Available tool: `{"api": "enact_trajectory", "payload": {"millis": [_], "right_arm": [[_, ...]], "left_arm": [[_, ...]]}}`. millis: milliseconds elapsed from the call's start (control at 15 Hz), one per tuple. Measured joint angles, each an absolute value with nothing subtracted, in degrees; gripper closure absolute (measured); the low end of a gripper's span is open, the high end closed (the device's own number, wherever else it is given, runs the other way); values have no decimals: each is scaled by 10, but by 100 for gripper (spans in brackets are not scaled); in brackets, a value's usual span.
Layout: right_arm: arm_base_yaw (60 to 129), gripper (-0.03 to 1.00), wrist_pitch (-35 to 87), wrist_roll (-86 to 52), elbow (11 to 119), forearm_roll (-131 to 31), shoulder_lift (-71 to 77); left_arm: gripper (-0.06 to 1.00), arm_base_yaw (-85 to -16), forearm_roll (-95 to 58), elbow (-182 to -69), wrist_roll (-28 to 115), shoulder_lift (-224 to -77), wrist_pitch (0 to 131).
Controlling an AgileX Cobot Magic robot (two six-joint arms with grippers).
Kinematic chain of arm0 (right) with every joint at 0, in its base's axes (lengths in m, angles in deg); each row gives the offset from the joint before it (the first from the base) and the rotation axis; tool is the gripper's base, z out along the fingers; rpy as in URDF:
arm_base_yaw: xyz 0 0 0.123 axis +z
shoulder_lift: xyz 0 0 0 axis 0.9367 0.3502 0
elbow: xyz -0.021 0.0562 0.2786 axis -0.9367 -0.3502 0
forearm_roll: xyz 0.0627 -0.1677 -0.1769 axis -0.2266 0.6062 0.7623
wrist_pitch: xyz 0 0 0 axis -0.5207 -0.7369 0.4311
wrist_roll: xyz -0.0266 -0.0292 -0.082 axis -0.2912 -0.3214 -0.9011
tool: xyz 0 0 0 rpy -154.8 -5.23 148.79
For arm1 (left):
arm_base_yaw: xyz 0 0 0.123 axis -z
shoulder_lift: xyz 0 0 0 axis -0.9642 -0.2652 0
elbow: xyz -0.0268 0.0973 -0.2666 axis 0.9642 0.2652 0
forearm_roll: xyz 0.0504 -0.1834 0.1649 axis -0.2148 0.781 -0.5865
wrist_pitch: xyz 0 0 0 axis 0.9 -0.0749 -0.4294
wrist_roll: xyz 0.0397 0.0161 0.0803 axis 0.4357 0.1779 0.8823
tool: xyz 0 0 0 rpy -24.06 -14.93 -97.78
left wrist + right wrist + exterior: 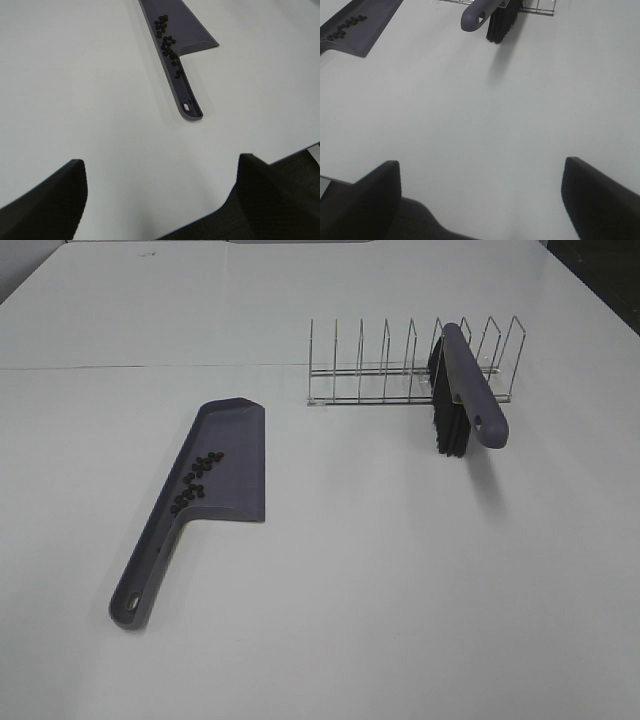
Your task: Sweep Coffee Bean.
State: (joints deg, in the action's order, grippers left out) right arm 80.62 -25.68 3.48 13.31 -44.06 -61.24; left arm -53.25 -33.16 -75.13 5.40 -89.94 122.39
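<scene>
1. Lying flat on the white tabletop [330, 620], the grey-purple dustpan [225, 455] sits left of centre, its handle pointing toward the near edge and its wide mouth facing right.
2. The coffee beans [195, 482] rest inside the dustpan in a loose string along its raised left wall, from mid-pan down toward the start of the handle.
3. The brush [462, 390] leans in the wire rack [400, 365], handle end tilted toward the near side, black bristles touching the tabletop just in front of the rack.
4. Dustpan and brush are well apart, with a broad bare strip of tabletop between them.
5. The left gripper [160, 200] hangs with its fingers [52, 200] spread wide, holding nothing, near the tabletop's front edge, the dustpan handle ahead of it.
6. The right gripper [480, 200] also has its fingers [600, 200] wide apart and empty, above bare tabletop, the brush farther ahead.
</scene>
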Motion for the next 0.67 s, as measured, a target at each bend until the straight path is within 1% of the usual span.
{"api": "enact_trajectory", "payload": {"millis": [67, 200, 333, 467, 667], "right_arm": [[769, 20, -257, 35, 133, -441, -612], [713, 20, -257, 35, 133, -441, -612], [678, 20, -257, 35, 133, -441, -623], [666, 20, -256, 35, 133, -441, -654], [666, 20, -256, 35, 133, -443, -702]], "left_arm": [[17, -578, -330, -751, 54, -898, 1224], [17, -645, -330, -751, 55, -885, 1224], [17, -691, -330, -750, 55, -842, 1222], [17, -719, -331, -750, 55, -790, 1219], [17, -724, -332, -750, 55, -769, 1218]]}}
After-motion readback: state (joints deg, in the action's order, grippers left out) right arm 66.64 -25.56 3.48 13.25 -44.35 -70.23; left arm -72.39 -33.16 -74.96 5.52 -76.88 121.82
